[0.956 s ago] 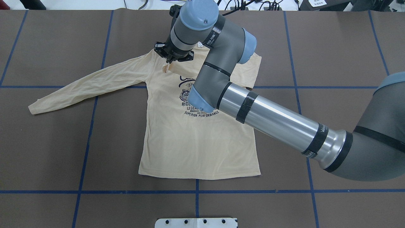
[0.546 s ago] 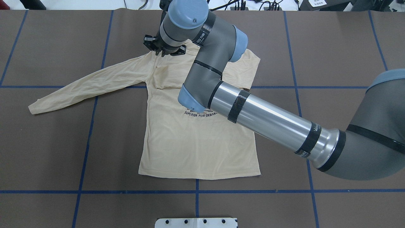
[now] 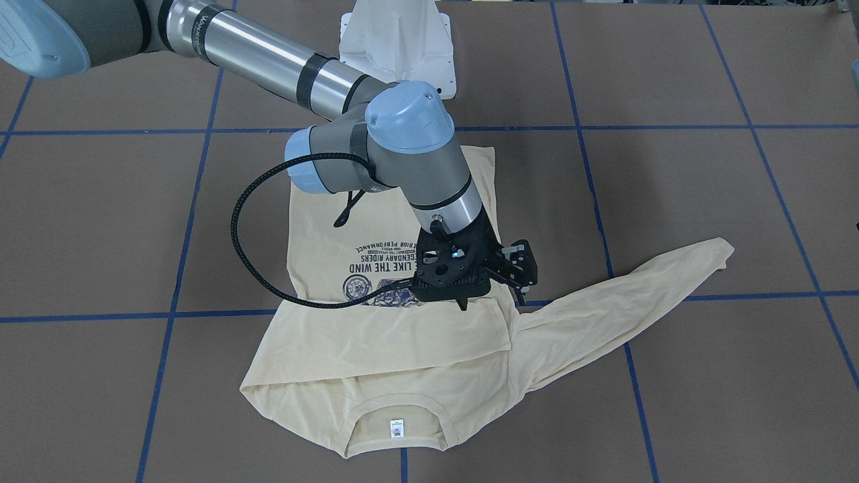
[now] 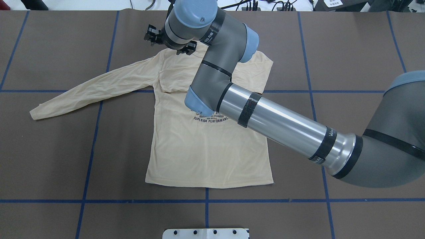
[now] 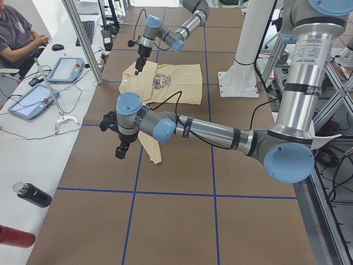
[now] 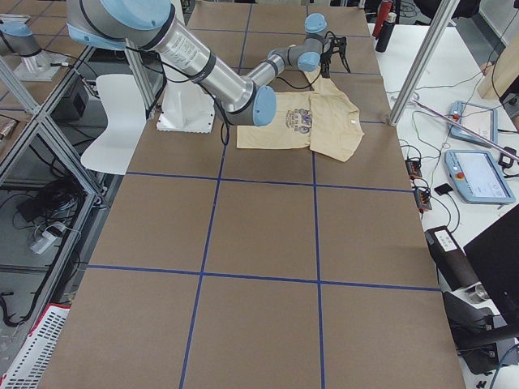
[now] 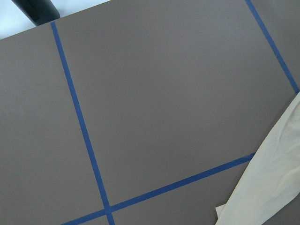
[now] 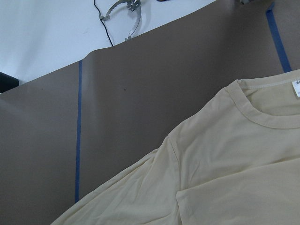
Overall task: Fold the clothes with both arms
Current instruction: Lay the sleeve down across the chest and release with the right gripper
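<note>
1. Right pincer [image 3: 491, 300] hangs well above the left shoulder of the T-shirt [image 4: 206, 149], jaws spread wide and holding nothing. Its arm [image 4: 282, 126] reaches across the garment from the right.
2. Left pincer [image 5: 119, 148] hovers off the surface near the cuff [image 7: 253, 197] of the outstretched sleeve [image 4: 89, 89]. It shows only in a side view, with its jaws wide open.
3. The T-shirt lies flat mid-surface, print [image 4: 211, 118] up and hem near the robot, with the collar and neck label [image 3: 397, 428] on the far side. One folded sleeve [image 3: 376, 335] already lies across the chest, over the top of the print. The other stretches out to the left.
4. Step in hand, as I judge it: the first sleeve fold is done and the second is not yet begun. The next move calls for a grip on the left sleeve, probably near cuff and shoulder. The sleeve then needs carrying across the chest without dragging the thin body fabric or disturbing the first fold.
5. The surface [image 4: 348, 49] is brown, marked into squares by blue tape lines [image 4: 91, 149]. A white pedestal base [image 3: 396, 33] stands at its near edge.
6. Beyond the far edge runs a white bench [image 5: 33, 149] with tablets [image 5: 65, 69], a dark bottle [image 5: 33, 194] and a seated operator [image 5: 19, 33].
</note>
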Action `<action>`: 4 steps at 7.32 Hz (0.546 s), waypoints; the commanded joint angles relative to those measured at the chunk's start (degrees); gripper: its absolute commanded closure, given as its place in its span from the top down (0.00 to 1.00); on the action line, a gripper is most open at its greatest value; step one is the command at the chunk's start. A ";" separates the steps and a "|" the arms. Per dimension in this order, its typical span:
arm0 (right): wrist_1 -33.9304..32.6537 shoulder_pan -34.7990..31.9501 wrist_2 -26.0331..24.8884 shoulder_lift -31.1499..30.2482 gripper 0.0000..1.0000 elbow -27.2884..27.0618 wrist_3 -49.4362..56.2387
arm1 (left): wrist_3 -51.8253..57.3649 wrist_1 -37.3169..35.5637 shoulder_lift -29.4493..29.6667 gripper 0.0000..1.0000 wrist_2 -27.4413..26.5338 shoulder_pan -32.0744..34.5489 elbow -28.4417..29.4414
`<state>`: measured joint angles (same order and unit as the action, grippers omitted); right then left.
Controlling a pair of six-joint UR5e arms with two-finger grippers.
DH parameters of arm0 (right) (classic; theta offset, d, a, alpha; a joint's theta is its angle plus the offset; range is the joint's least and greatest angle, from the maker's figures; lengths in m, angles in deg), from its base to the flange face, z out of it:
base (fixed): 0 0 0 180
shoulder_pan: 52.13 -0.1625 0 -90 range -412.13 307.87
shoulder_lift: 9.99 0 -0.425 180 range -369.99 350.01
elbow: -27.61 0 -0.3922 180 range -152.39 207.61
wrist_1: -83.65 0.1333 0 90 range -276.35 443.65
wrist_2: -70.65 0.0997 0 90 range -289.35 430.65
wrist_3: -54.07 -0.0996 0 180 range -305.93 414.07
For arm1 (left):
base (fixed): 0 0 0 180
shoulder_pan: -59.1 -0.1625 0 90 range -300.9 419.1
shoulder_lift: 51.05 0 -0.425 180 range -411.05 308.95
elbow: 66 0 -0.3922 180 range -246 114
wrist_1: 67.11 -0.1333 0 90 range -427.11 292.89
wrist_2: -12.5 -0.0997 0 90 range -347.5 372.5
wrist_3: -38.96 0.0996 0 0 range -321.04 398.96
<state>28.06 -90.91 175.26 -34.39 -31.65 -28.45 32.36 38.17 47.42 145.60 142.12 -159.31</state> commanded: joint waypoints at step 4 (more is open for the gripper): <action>-31.67 -5.51 12.54 -9.43 1.00 -20.51 6.53 | -29.46 25.88 -9.16 1.00 -1.95 -5.73 -0.21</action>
<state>8.53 -95.18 186.68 -42.64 -46.78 -25.98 10.56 55.52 41.30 144.70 139.42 -159.59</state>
